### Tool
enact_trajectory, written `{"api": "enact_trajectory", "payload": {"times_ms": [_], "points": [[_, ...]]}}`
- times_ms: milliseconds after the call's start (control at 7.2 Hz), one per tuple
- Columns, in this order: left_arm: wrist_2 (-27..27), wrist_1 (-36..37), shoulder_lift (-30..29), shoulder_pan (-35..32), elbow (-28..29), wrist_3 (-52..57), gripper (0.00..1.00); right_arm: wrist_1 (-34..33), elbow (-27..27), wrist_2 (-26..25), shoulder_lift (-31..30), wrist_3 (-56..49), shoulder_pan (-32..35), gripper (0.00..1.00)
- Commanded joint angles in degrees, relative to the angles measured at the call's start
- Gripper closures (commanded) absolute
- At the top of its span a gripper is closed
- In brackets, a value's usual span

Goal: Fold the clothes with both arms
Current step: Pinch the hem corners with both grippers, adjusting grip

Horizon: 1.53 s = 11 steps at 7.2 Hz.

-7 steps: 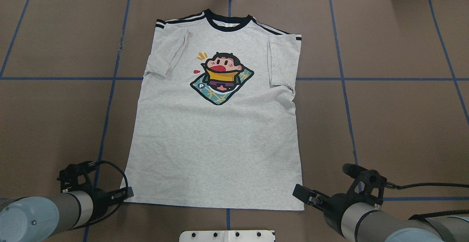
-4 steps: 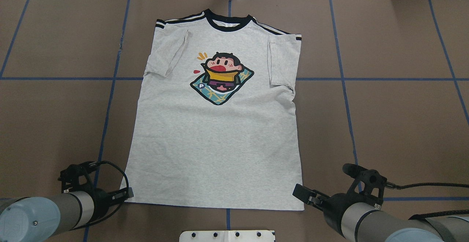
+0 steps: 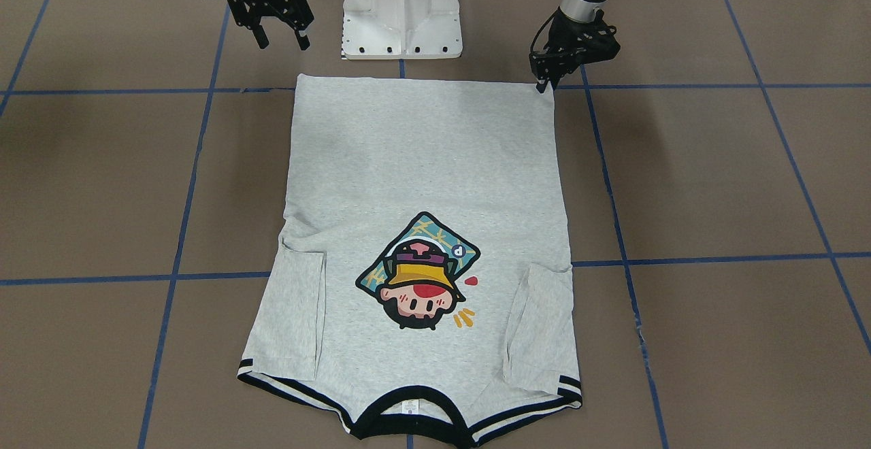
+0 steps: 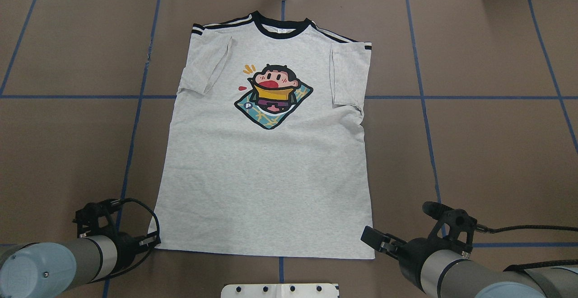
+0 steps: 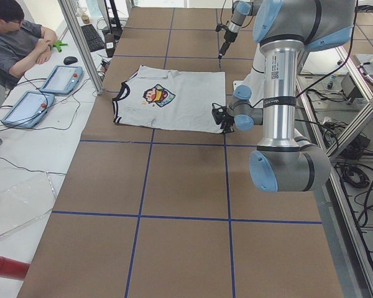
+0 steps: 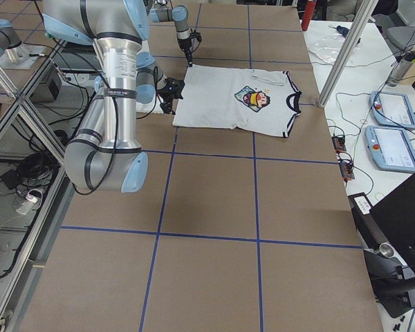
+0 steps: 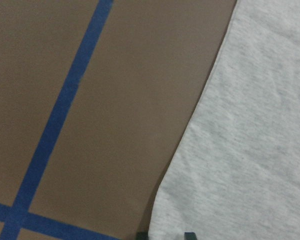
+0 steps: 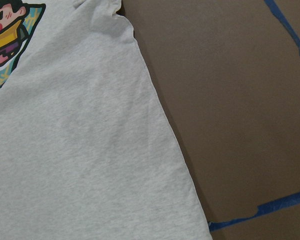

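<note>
Left gripper (image 4: 151, 239) slightly lower, nearer.

Six cameras are covering one desk (image 4: 496, 153).

The overhead is looking forward and down from behind the robot; the front one is facing it steeply, so the shirt (image 4: 271, 162) is appearing upside down there. Two side cameras are looking along the desk from opposite ends, farther off. Both wrist cameras are sitting very close, each showing a shirt edge and blue tape (image 7: 65, 115).

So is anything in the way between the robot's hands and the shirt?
Nothing visible. The left hand is right at one hem corner of the shirt. The right hand hangs open beside the other corner, with only bare table between them.
</note>
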Motion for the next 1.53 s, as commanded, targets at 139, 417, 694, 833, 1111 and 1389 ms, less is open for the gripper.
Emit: {"api": "enact_trajectory", "payload": {"times_ms": [139,417,694,833,1111,1389], "points": [[0.0,-0.1,0.0,-0.2,-0.9,0.1,1.0,-0.4,-0.1,-0.3,0.1,2.1,-1.4,0.07],[-0.1,-0.1,-0.1,-0.8,-3.5,0.2,1.0,-2.3,-2.4,-0.3,1.1,11.0,-3.0,0.19],[-0.4,-0.1,-0.2,-1.0,-6.8,0.2,1.0,-5.4,-5.7,-0.9,3.5,15.4,-3.5,0.19],[-0.4,-0.1,-0.3,-1.0,-6.9,0.2,1.0,-5.5,-8.4,-0.9,4.8,15.4,-3.7,0.16],[-0.4,0.0,-0.1,-1.0,-6.9,0.2,1.0,-5.6,-9.8,-2.5,5.9,15.4,-4.7,0.13],[-0.4,-0.1,-0.2,-1.0,-6.9,0.2,1.0,-5.7,-10.7,-2.5,7.4,15.4,-4.7,0.14]]}}
